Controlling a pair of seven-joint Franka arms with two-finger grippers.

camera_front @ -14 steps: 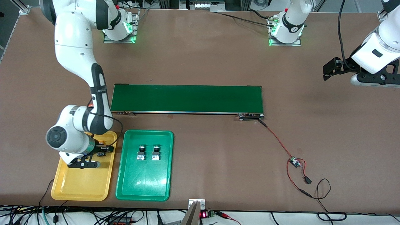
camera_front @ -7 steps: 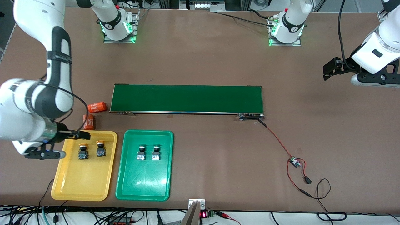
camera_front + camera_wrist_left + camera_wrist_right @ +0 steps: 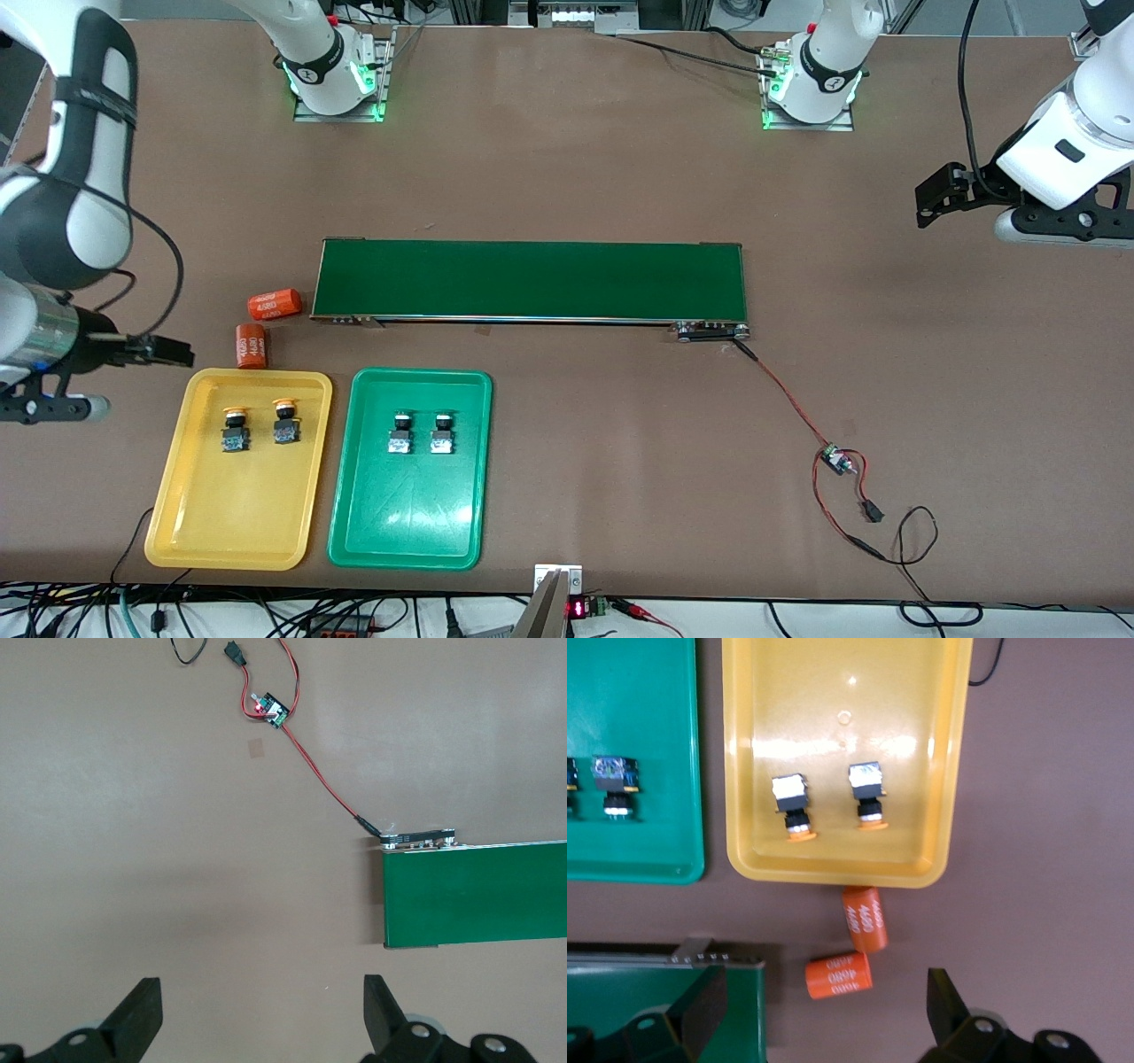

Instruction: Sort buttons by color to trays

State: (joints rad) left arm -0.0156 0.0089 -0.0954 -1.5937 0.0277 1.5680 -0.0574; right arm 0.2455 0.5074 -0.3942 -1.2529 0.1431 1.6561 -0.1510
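Two yellow-orange-capped buttons [image 3: 234, 431] [image 3: 285, 424] lie side by side in the yellow tray [image 3: 177, 523]; they also show in the right wrist view as buttons [image 3: 790, 802] [image 3: 868, 788] in that tray [image 3: 948, 771]. Two more buttons [image 3: 400, 434] [image 3: 441, 434] lie in the green tray [image 3: 407, 523]. My right gripper [image 3: 168, 352] [image 3: 824, 1001] hangs open and empty over the table beside the yellow tray, toward the right arm's end. My left gripper [image 3: 930, 199] [image 3: 260, 1001] waits open and empty over bare table at the left arm's end.
Two orange cylinders [image 3: 275, 304] [image 3: 251, 346] lie between the yellow tray and the end of the long dark-green conveyor belt [image 3: 532, 279]. A red-and-black wire with a small circuit board [image 3: 833, 459] runs from the belt's other end.
My right gripper rose out of the yellow tray and drew back toward the right arm's end, uncovering both yellow-orange buttons and the orange cylinders. The left arm has not moved.
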